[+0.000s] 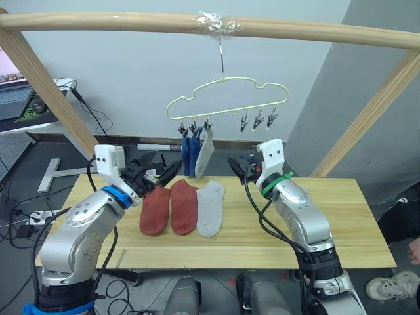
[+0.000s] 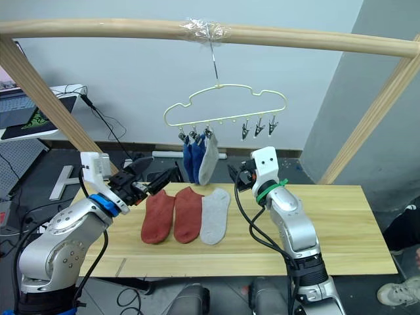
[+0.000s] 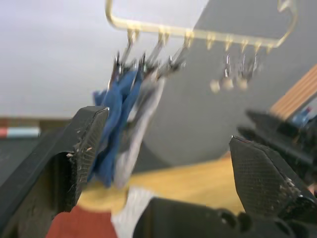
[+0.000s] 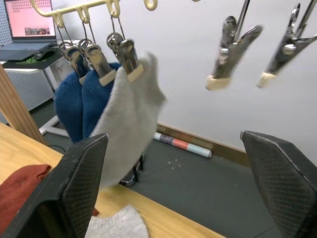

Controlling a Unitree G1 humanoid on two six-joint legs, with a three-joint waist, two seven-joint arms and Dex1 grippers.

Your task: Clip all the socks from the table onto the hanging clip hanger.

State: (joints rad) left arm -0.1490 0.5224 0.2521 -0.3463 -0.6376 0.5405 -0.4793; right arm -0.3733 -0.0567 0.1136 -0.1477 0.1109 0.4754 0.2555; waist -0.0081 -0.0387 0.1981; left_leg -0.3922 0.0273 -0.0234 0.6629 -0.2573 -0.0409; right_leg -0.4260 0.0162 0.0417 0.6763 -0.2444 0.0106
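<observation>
I see the clip hanger (image 1: 226, 98), thin pale-yellow wire with a cloud outline, hanging by its hook from a wooden pole (image 1: 210, 26). On its left three clips hang two blue socks (image 1: 189, 154) and one light grey sock (image 1: 205, 152); the three clips (image 1: 257, 121) on the right are free. On the worktop (image 1: 328, 223) two rust-red socks (image 1: 169, 207) and a grey sock (image 1: 210, 209) lie side by side, touching. I cannot read any writing on them. Both the left gripper (image 3: 166, 153) and the right gripper (image 4: 176, 168) have their fingers spread apart, grasping nothing.
</observation>
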